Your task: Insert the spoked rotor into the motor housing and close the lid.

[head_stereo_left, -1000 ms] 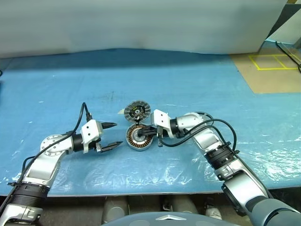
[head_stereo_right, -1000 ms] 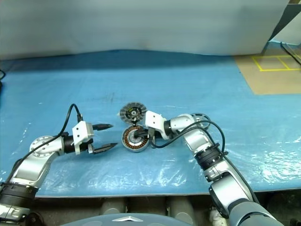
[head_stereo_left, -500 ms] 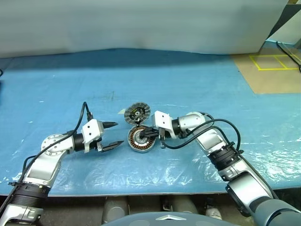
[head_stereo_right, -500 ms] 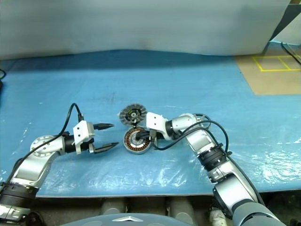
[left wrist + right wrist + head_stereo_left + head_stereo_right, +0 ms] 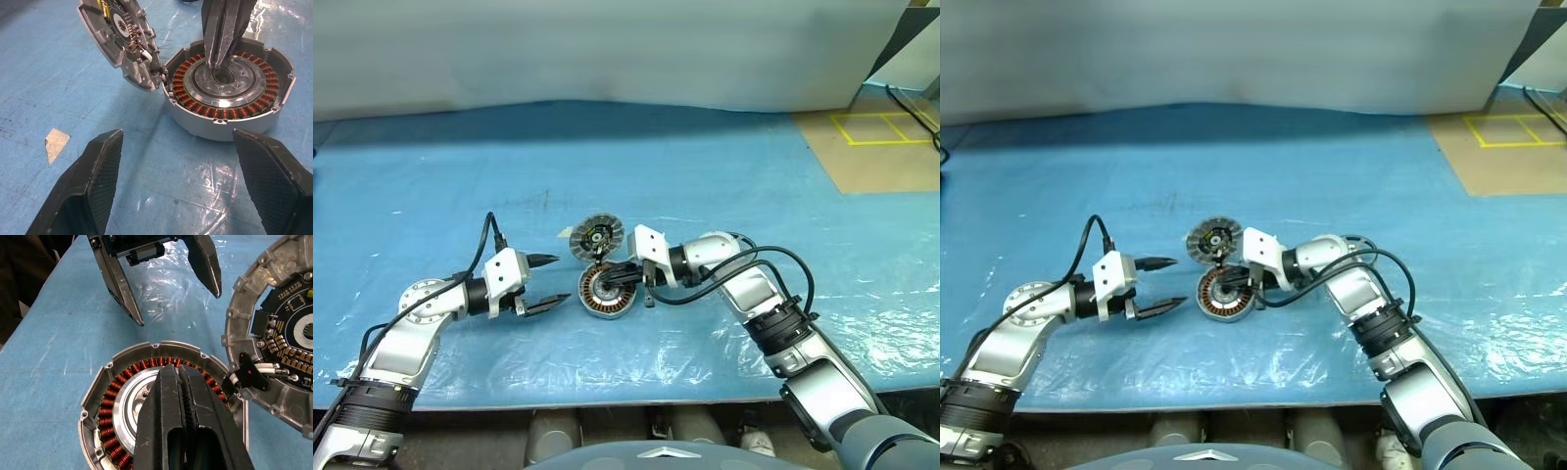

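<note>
A: Near the surface's middle sits the motor housing (image 5: pixel 605 292), coils bare, the lid (image 5: pixel 596 238) propped just behind it.

B: Right gripper (image 5: pixel 180 382) fingers are pinched shut over the hub, holding nothing; lift straight. Left gripper (image 5: pixel 548 283) gapes empty (steady the rim).

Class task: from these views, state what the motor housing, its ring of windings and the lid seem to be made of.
Motor housing: probably cast aluminium, matt pale-grey wall with notched rim. Windings: copper wire, reddish-brown glossy coils. Lid: similar dull grey metal, carrying what looks like a dark circuit board with small components.
</note>
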`<state>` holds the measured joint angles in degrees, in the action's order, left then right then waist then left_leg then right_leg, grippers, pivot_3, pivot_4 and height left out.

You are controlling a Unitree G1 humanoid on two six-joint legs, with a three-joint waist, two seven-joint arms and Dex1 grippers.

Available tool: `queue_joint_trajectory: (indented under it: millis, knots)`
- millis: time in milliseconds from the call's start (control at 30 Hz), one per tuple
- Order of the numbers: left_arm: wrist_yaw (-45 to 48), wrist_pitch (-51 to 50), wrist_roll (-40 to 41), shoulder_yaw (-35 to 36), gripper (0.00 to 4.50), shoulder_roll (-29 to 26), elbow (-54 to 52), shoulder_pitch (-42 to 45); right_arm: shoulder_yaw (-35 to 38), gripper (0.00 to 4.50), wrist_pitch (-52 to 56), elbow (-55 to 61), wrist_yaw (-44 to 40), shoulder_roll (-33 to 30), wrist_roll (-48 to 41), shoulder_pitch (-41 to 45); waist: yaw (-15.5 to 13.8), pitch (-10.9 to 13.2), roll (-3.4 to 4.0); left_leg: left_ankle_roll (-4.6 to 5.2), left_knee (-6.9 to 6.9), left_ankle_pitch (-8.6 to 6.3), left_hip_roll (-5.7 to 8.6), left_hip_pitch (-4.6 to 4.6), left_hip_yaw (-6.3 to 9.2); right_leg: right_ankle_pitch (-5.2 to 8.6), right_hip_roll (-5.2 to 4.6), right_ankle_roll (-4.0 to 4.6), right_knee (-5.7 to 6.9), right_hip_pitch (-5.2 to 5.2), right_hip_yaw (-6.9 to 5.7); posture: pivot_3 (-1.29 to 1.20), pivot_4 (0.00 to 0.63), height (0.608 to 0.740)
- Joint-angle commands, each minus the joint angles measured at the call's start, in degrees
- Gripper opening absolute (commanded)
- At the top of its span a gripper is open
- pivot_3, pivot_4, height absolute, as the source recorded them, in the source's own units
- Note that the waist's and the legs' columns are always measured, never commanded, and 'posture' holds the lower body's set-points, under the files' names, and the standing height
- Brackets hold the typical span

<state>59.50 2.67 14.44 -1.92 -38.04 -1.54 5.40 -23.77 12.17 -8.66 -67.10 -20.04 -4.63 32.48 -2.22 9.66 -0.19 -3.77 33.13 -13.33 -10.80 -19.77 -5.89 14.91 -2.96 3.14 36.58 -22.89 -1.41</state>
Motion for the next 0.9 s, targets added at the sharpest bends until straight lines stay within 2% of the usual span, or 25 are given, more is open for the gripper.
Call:
queue_joint_trajectory:
  millis: [33,500,900]
  knots:
    - [-0.1,0.3,0.4,0.5,3.73,-0.1,-1.5,-0.1,-0.2,0.04,-1.9,-0.9,0.8,0.0,0.9,0.2,0.0,0.0,0.0,0.0,0.0,0.0,0.0,0.0,0.0,0.0,0.0,0.0,0.0,0.0,0.0,0.0,0.15,0.74]
    - [0.1,0.5,0.4,0.6,3.73,-0.2,-1.2,0.0,-1.9,0.04,-2.5,0.1,0.9,-1.5,3.7,-0.9,0.0,0.0,0.0,-0.03,0.0,-0.01,0.0,0.01,0.0,0.0,0.0,-0.01,0.0,0.0,0.0,0.0,0.15,0.74]
    - [0.4,0.8,0.3,0.4,3.73,-0.1,-0.4,0.5,-4.1,0.04,-8.5,-2.0,1.5,-2.9,7.9,-0.7,0.0,0.0,0.0,-0.06,0.0,-0.04,0.0,0.05,0.0,0.01,0.0,0.02,-0.01,0.03,0.01,0.0,0.15,0.74]
